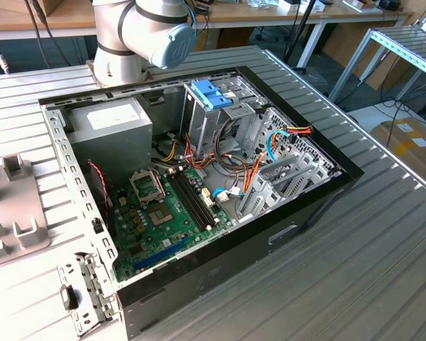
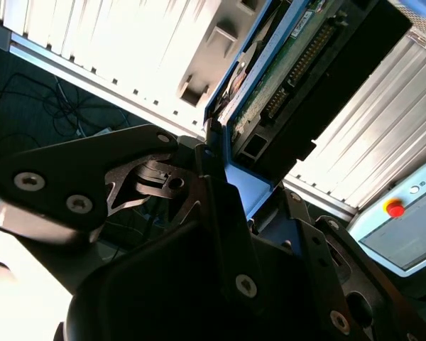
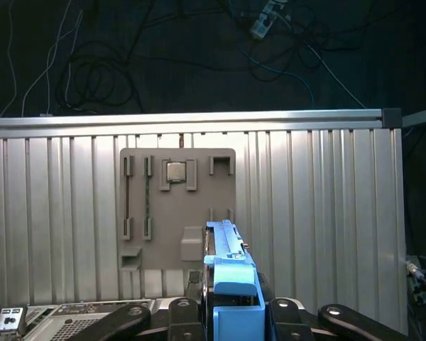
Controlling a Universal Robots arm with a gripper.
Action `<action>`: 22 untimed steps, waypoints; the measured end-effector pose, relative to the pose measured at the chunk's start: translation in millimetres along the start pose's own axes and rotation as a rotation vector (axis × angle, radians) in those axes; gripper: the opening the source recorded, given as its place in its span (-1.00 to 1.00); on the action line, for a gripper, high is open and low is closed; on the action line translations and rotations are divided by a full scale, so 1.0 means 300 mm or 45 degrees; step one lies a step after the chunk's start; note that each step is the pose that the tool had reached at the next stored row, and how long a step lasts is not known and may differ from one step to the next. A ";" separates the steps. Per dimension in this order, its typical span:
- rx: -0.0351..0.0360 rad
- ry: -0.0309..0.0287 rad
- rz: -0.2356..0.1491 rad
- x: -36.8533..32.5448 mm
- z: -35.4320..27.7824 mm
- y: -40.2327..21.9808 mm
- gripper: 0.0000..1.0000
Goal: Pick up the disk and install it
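Pincer (image 3: 231, 307) clamped on the disk (image 3: 231, 273), edge-on, pointing at grey tray (image 3: 163, 213), arm (image 1: 145, 35) beyond case (image 1: 344, 175)

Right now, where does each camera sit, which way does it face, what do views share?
Exterior view: off the arm, high, looking down on the open computer case on the table; the arm's grey joint shows.
First wrist view: on the wrist, looking past the hand and its disk to the grey tray.
Second wrist view: on the wrist, close along the hand at the disk's connector edge.
Shared: both wrist views show the disk.
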State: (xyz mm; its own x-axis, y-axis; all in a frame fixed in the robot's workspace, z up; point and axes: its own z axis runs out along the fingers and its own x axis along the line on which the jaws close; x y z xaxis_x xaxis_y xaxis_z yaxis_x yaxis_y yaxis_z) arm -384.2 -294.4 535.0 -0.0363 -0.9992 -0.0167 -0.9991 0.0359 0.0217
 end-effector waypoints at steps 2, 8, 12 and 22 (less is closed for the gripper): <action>0.0000 0.0006 0.000 0.000 0.000 -0.004 -0.25; 0.0000 0.0018 0.000 0.000 0.000 -0.011 -0.25; 0.0001 0.0025 0.000 0.000 0.000 -0.017 -0.25; 0.0000 0.0048 0.000 -0.001 0.000 -0.033 -0.25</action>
State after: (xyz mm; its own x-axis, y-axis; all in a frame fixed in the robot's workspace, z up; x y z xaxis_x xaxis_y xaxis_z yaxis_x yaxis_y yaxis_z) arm -374.2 -294.4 534.7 -0.0363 -0.9993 -0.0130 -0.9991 0.0360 0.0216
